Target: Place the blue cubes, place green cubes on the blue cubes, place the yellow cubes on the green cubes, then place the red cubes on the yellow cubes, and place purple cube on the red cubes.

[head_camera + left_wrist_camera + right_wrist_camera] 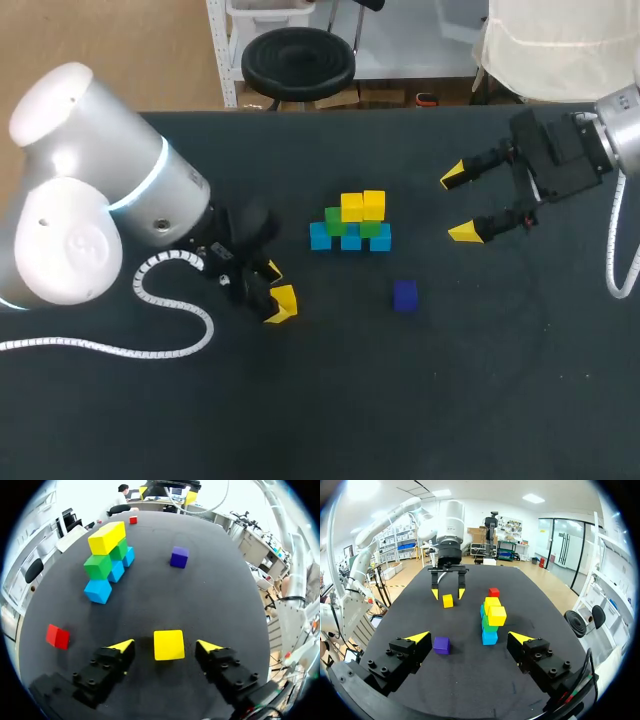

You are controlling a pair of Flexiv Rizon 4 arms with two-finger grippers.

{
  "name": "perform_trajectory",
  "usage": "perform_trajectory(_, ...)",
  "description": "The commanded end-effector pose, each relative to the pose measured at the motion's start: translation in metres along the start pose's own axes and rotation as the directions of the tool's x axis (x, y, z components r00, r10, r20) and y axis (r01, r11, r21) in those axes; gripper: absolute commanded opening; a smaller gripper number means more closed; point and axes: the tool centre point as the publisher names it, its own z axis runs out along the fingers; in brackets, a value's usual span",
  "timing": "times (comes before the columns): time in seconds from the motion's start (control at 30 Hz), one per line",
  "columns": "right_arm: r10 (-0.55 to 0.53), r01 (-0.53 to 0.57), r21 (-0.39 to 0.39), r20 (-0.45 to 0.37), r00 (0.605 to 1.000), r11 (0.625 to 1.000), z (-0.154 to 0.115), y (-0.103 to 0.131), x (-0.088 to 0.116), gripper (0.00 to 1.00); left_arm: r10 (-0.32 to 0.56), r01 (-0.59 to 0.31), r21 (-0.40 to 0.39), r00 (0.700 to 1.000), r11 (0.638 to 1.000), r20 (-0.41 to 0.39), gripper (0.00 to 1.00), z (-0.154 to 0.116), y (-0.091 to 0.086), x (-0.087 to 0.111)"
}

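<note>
The left end effector [165, 646] hangs low over the dark surface [500, 380], fingers open. A loose yellow cube [168, 644] sits on the surface right between the yellow tips, with a gap on each side, so nothing is gripped. A near red cube [58, 636] lies off to one side of this end effector. Ahead of it stands the stack [109, 555]: three blue cubes in a row at the bottom, two green cubes on them, two yellow cubes on top. A far red cube [133, 519] lies beyond the stack. A purple cube [179, 556] rests alone, beside the stack but apart from it.

The right end effector [458, 204] is on the stack's other side, well clear of it, fingers spread wide and holding nothing. From its wrist, the purple cube lies just ahead of one finger.
</note>
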Motion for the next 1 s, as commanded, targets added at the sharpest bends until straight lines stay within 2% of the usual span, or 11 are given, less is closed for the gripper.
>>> perform_trajectory(0.03,-0.001,0.001,0.001,0.001,1.000,1.000,0.000,0.000,0.000,1.00,-0.012,0.012,-0.042,1.000,0.999,0.010,1.00,-0.004,-0.008,0.001)
perform_trajectory(0.3,-0.001,0.001,0.001,0.001,1.000,1.000,0.000,0.000,0.000,1.00,-0.023,0.025,-0.059,0.999,0.998,0.028,1.00,-0.007,-0.010,0.003)
perform_trajectory(0.33,-0.001,0.001,0.001,0.001,1.000,1.000,0.000,0.000,0.000,1.00,-0.022,0.024,-0.059,0.999,0.998,0.030,0.94,-0.008,-0.011,0.003)
perform_trajectory(0.37,-0.001,0.001,0.001,0.001,1.000,1.000,0.000,0.000,0.000,1.00,-0.020,0.022,-0.058,0.999,0.998,0.031,0.77,-0.008,-0.011,0.002)
perform_trajectory(0.4,-0.001,0.001,0.001,0.001,1.000,1.000,0.000,0.000,0.000,1.00,-0.019,0.021,-0.056,0.999,0.998,0.032,0.69,-0.007,-0.011,0.002)
perform_trajectory(0.47,-0.001,0.001,0.001,0.001,1.000,1.000,0.000,0.000,0.000,1.00,-0.015,0.016,-0.053,0.999,0.998,0.033,0.62,-0.007,-0.012,0.000)
perform_trajectory(0.53,-0.001,0.001,0.001,0.001,1.000,1.000,0.000,0.000,0.000,1.00,-0.011,0.013,-0.049,0.999,0.999,0.036,0.62,-0.006,-0.013,-0.001)
perform_trajectory(0.7,-0.001,0.001,0.001,0.001,1.000,1.000,0.000,0.000,0.000,1.00,-0.002,0.003,-0.036,0.999,0.999,0.040,0.57,-0.002,-0.014,-0.003)
perform_trajectory(0.83,-0.001,0.001,0.001,0.001,1.000,1.000,0.000,0.000,0.000,1.00,-0.004,0.005,-0.019,0.999,1.000,0.036,0.70,0.003,-0.014,-0.002)
perform_trajectory(0.93,-0.001,0.001,0.001,0.001,1.000,1.000,0.000,0.000,0.000,1.00,-0.002,0.003,-0.012,0.999,1.000,0.035,0.59,0.004,-0.015,-0.002)
perform_trajectory(1.0,-0.001,0.001,0.001,0.001,1.000,1.000,0.000,0.000,0.000,1.00,0.003,-0.003,-0.010,0.999,1.000,0.040,0.34,0.004,-0.015,-0.003)
